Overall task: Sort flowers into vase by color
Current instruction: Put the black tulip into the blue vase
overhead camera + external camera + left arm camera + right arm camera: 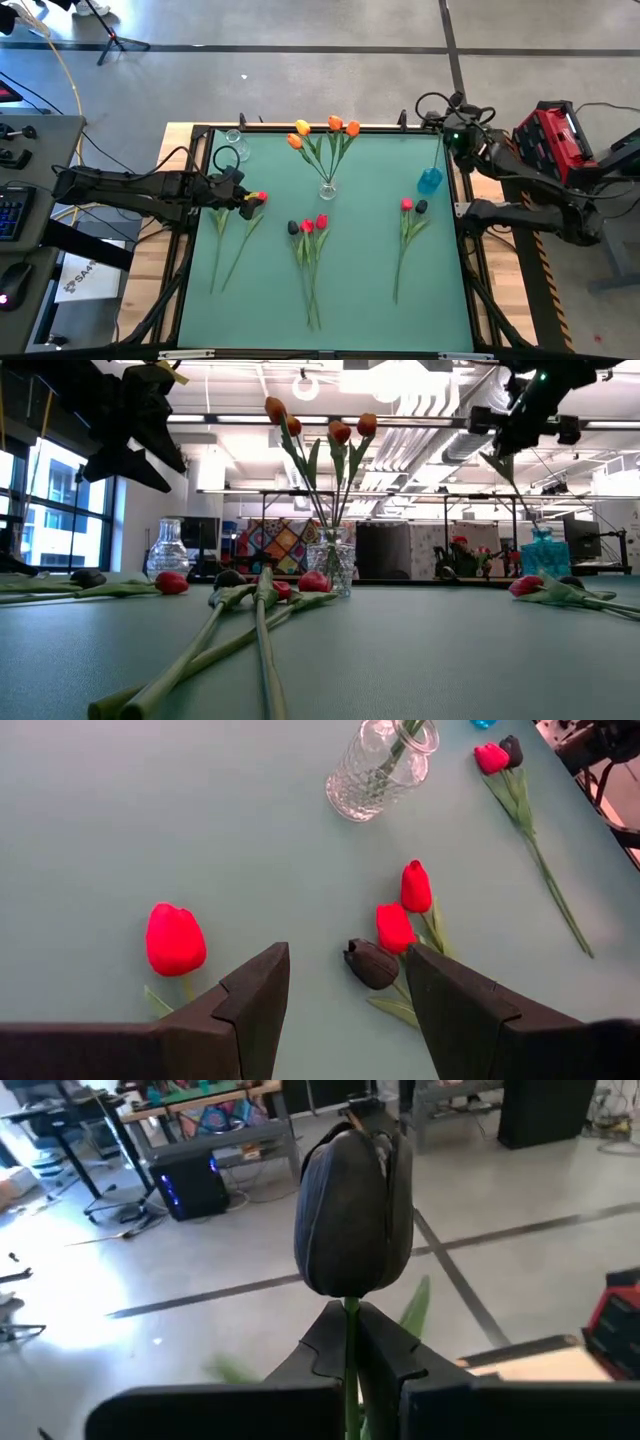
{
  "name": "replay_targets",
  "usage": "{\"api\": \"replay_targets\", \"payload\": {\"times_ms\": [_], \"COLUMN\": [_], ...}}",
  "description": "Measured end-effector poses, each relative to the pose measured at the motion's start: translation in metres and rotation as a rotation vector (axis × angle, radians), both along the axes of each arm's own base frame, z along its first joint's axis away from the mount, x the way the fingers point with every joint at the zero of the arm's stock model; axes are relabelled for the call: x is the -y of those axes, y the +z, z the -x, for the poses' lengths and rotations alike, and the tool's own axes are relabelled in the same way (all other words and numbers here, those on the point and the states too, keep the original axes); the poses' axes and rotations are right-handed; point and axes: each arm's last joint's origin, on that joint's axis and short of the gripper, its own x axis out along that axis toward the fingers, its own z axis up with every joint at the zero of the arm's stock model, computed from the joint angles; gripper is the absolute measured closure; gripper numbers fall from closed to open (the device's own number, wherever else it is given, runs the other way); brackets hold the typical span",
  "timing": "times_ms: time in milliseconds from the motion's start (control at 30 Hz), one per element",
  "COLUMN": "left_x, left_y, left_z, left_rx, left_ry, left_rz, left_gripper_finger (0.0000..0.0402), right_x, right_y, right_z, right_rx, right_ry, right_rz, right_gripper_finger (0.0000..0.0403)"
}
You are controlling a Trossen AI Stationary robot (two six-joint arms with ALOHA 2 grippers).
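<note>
Green mat (370,300) holds four red tulips (321,221); right pincer (352,1342) clamps one dark tulip (352,1230), left pincer (345,980) gapes empty

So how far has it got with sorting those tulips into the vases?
Done: three orange tulips and a yellow one stand in the clear middle vase. In hand: the right gripper is shut on a dark tulip near the blue vase. Left: red and dark tulips lie on the mat; the open left gripper hovers above some.

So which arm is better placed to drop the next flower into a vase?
The right. Its gripper is shut on a dark tulip, raised near the blue vase. The left gripper is open and empty above the red tulip on the mat.
</note>
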Motion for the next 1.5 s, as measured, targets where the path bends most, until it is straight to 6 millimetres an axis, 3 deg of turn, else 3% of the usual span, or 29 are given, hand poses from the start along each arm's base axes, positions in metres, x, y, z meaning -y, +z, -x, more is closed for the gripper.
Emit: {"api": "replay_targets", "payload": {"times_ms": [300,633,1033,1167,1500], "left_x": [-0.001,-0.001,-0.001,-0.001,0.0], "left_y": [0.0,0.0,0.0,0.0,0.0], "left_z": [0.0,0.0,0.0,0.0,0.0], "left_rx": [0.001,0.001,0.006,0.006,0.006], "left_ry": [0.015,0.017,0.03,0.029,0.025], "left_rz": [-0.015,-0.015,-0.005,-0.005,0.001], "left_gripper_finger": [0.0214,0.0214,0.0214,0.0214,0.0214], "right_x": [-0.006,-0.016,-0.042,-0.047,-0.058], "right_y": [0.031,0.013,0.012,0.008,-0.005], "right_z": [0.007,0.002,-0.015,-0.014,-0.005], "right_rx": [-0.055,-0.016,-0.117,-0.098,-0.195], "right_ry": [0.028,0.193,0.332,0.34,0.376], "right_rz": [0.0,-0.177,-0.127,-0.164,-0.303], "right_gripper_finger": [0.0402,0.0402,0.04,0.0366,0.0212]}}
